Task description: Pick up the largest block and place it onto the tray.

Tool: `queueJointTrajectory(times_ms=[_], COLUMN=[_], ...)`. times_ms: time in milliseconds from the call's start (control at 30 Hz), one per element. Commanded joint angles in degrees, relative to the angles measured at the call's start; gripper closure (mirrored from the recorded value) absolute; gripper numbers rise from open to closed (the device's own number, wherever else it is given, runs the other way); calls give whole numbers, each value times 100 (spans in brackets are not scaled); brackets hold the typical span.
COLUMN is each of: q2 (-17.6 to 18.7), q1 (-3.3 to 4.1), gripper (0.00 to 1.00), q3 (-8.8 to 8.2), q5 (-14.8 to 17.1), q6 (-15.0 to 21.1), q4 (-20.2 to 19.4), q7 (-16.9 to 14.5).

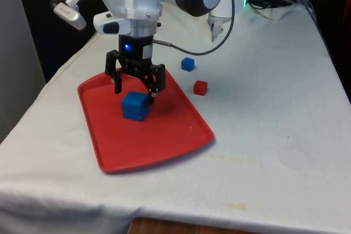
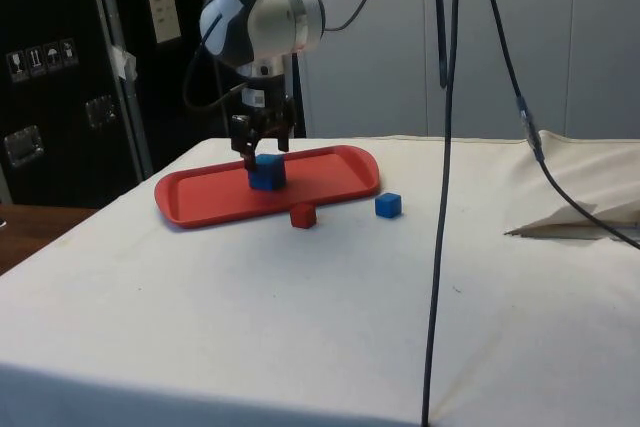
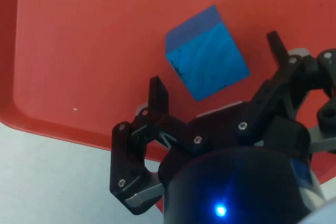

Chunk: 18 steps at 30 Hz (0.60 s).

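The largest block, a big blue cube (image 1: 135,106) (image 2: 266,174) (image 3: 206,60), rests on the red tray (image 1: 164,141) (image 2: 205,200) (image 3: 79,35). My gripper (image 1: 135,91) (image 2: 260,150) (image 3: 215,69) hovers just above it, open, with a finger on either side of the cube's top and a gap to each. Nothing is held. A small blue cube (image 1: 188,64) (image 2: 388,206) and a small red cube (image 1: 200,87) (image 2: 303,215) lie on the white cloth beside the tray.
A black cable (image 1: 219,42) loops from the arm down over the cloth behind the small cubes. In the side view more cables (image 2: 440,197) hang down in front of the table. Bare cloth stretches to the front view's right.
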Motion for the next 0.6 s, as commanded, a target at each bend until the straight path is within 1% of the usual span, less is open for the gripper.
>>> queueJointTrajectory(times_ms=[0, 100, 133, 167, 200, 300, 333, 367, 500, 533, 567], q2=[6, 6, -23, -57, -115, -195, -115, -218, -344, -407, -435], q1=[0, 0, 11, 29, 63, 109, 52, 120, 166, 195, 206], gripper=[0, 0, 0, 0, 0, 0, 0, 0, 0, 0, 0], q3=[0, 0, -23, -52, -109, -178, -109, -201, -281, -321, -332], q5=[0, 0, -17, -40, -63, -92, -23, -103, -160, -189, -206], q6=[-17, -17, -40, -69, -109, -178, -103, -206, -309, -355, -372], q4=[6, 6, 6, 0, 0, -6, 40, -6, 0, 0, 6], q7=[11, 11, 23, 29, 34, 40, 0, 40, 57, 69, 74])
